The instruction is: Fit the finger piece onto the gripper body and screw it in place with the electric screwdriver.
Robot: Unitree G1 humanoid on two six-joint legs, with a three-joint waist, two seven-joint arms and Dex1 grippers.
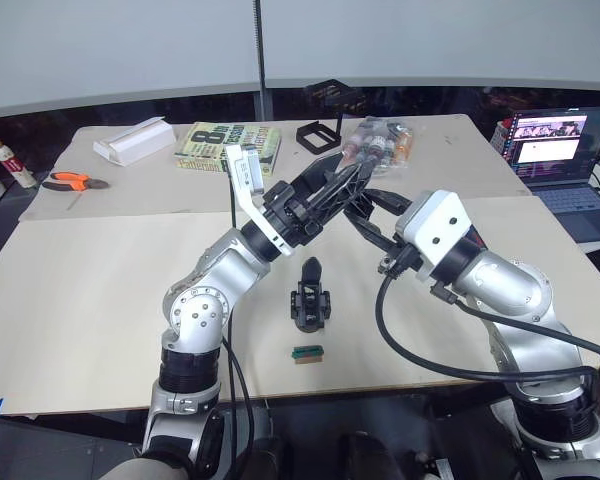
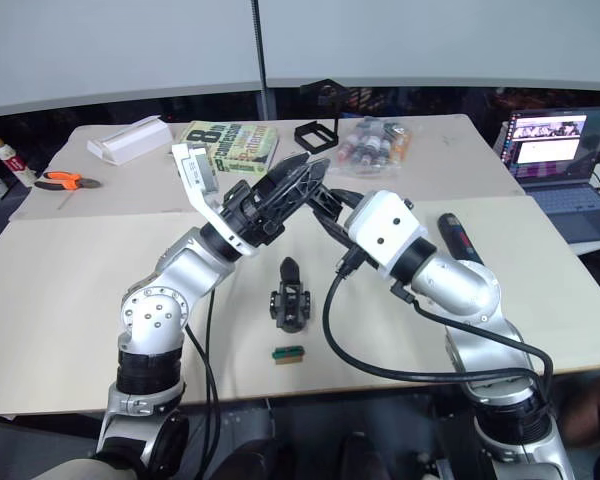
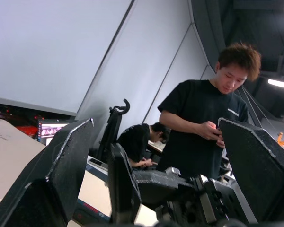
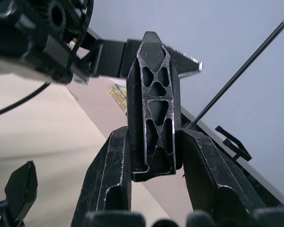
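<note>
Book (image 1: pixel 228 146) beside the white box (image 1: pixel 133 140): large "8" on its cover, smaller lines unreadable. Right wrist view: "Patterson" partly legible on that cover. Laptop (image 1: pixel 554 140) screen text unreadable.

Small black plastic finger piece (image 4: pixel 153 111), ribbed with triangular cut-outs, tapering to a point: upright, raised above the table, pinched at its lower end.

Chunky black gripper body (image 1: pixel 311 298): lying on the tan table, single pointed finger aimed away.

Long black cylindrical electric screwdriver (image 2: pixel 460 238): lying flat on table, well apart to the right.
</note>
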